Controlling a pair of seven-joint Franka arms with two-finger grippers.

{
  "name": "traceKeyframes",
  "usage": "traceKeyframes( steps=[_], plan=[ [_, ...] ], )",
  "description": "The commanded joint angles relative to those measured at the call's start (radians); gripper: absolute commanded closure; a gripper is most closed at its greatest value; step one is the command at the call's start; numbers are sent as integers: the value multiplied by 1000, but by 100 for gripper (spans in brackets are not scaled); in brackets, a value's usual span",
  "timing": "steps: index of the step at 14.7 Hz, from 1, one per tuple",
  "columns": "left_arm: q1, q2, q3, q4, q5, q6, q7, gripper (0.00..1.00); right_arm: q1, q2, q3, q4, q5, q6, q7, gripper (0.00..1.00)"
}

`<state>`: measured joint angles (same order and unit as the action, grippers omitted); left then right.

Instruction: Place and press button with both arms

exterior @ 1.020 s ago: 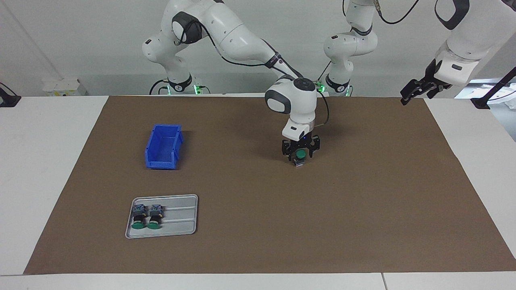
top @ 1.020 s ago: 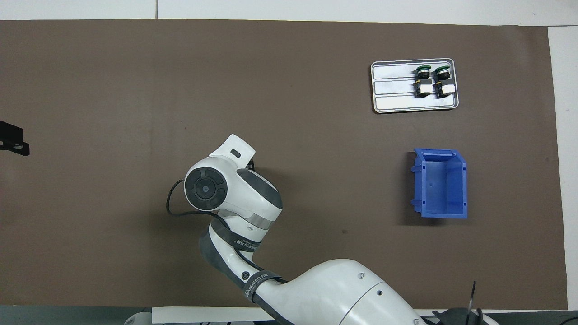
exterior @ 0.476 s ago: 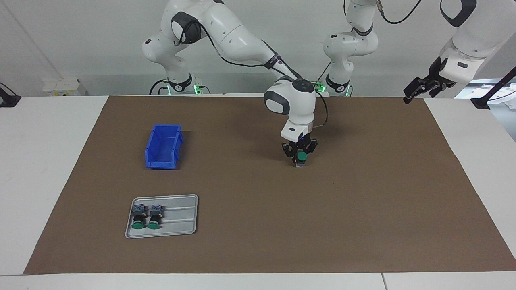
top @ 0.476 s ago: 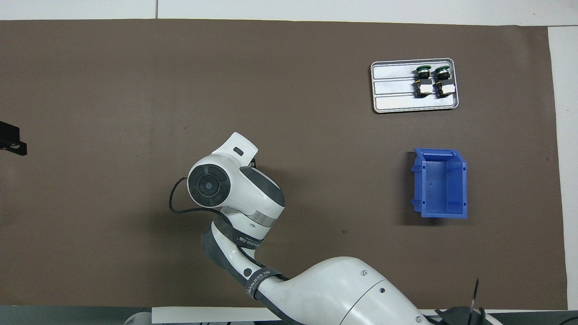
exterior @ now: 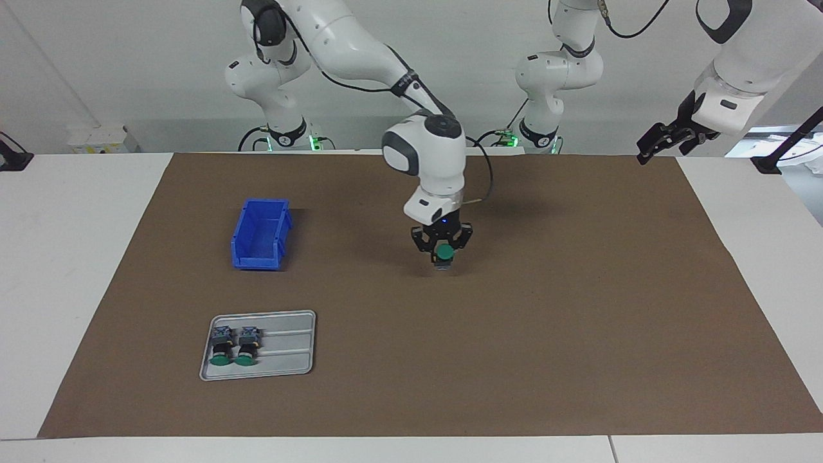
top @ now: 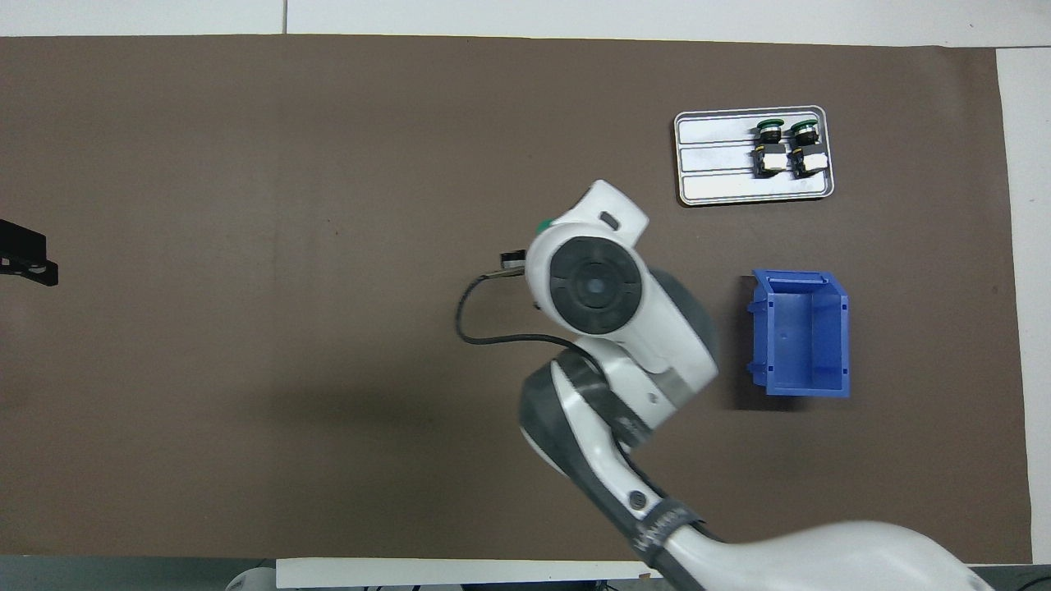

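Two arms share the table. Nearest the robots, the left gripper (exterior: pixel 665 139) hangs in the air over the left arm's end of the brown mat (exterior: pixel 578 321), its fingers spread wide and holding nothing; this arm waits. Farther out, the right arm reaches over the middle of the mat, and the right gripper (exterior: pixel 442 247) points straight down with its fingers closed on the button (exterior: pixel 443 253), green cap facing the camera across the table. The button hangs in the air over the mat; its base is clear of the surface. A blue bin (exterior: pixel 260 233) sits on the mat toward the right arm's end of the table. Farther still from the robots, on that same end, lies a grey tray (exterior: pixel 289 347) with two more buttons (exterior: pixel 231 347) lying side by side in it.
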<state>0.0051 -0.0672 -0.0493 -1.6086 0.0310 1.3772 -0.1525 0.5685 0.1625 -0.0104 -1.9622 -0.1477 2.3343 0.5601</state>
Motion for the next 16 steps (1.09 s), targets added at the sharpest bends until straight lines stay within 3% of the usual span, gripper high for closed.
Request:
traceKeyframes(
  steps=[1,4,7,13,16],
  plan=[
    [-4,1,2,16,-3,-17,8,0,-171,-326,18,-324,-16,28,-258,98],
    [9,-2,-4,13,-6,-15,8,0,-372,-471,10,-453,34,25,-595,98],
    [15,-2,-10,13,-6,-14,10,0,-458,-495,-77,-503,129,30,-845,97],
    [49,52,-53,27,-13,37,13,0,-490,-422,-97,-506,234,39,-888,97],
    [42,58,-50,41,-7,29,14,0,-489,-410,-95,-592,234,143,-891,97]
  ],
)
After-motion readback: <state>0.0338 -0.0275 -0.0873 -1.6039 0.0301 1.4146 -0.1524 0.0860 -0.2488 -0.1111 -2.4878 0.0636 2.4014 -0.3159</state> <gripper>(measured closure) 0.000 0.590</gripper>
